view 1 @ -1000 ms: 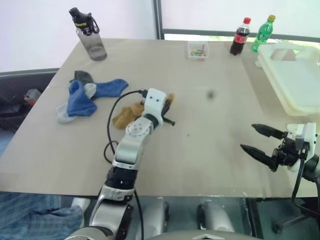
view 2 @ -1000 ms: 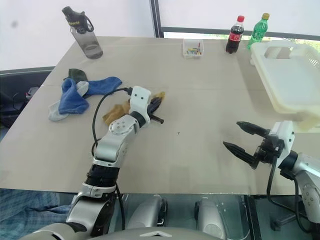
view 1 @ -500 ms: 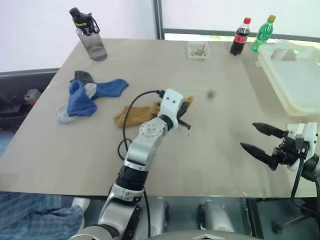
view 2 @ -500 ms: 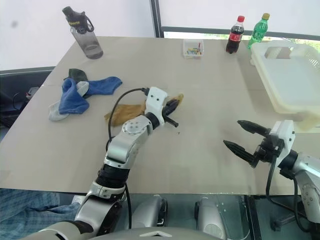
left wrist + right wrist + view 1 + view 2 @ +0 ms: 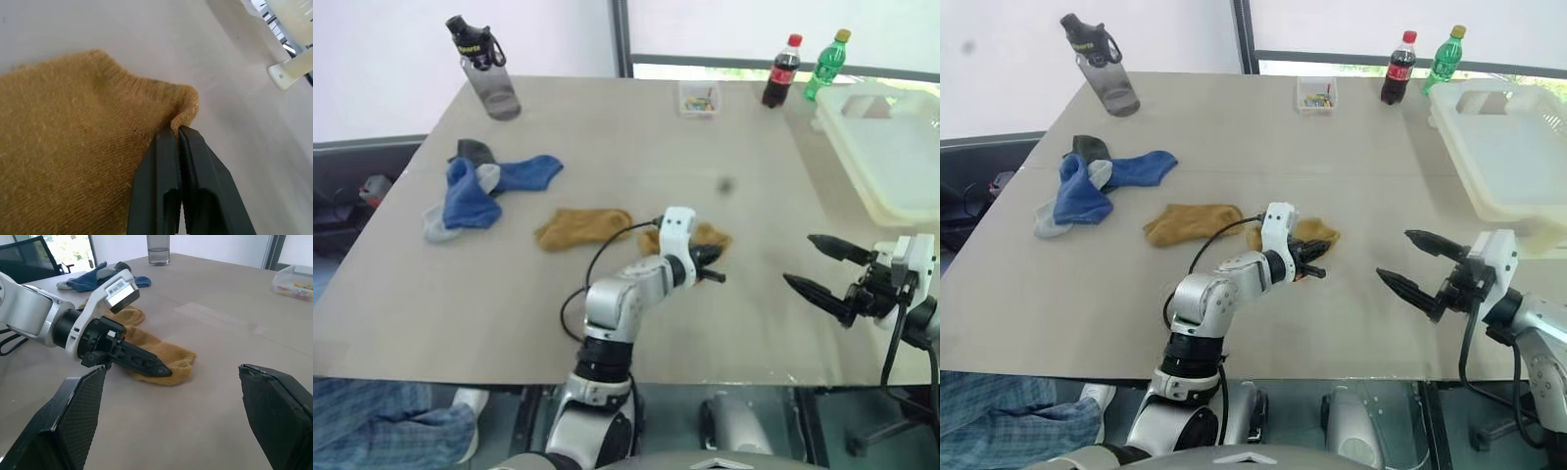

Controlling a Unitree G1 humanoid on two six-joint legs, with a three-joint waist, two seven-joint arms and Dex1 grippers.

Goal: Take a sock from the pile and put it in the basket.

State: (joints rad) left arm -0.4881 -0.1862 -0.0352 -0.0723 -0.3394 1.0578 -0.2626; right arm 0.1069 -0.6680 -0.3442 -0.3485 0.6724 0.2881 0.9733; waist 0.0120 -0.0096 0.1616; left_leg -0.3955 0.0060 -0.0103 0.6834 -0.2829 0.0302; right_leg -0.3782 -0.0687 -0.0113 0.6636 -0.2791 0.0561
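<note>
Tabletop [image 5: 607, 137]: bottles, clear box beyond socks.

Lighting, as we find it: bright, even daylight from the window behind the table [image 5: 607, 127]. Shadows on that table soft and faint. We note overexposed glare on the basket [image 5: 891, 147] at its edge; a dark smudge mid-table.

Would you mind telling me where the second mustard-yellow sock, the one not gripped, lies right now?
In the left eye view the loose mustard-yellow sock lies flat mid-table, between the blue and grey sock pile and the left gripper.
</note>
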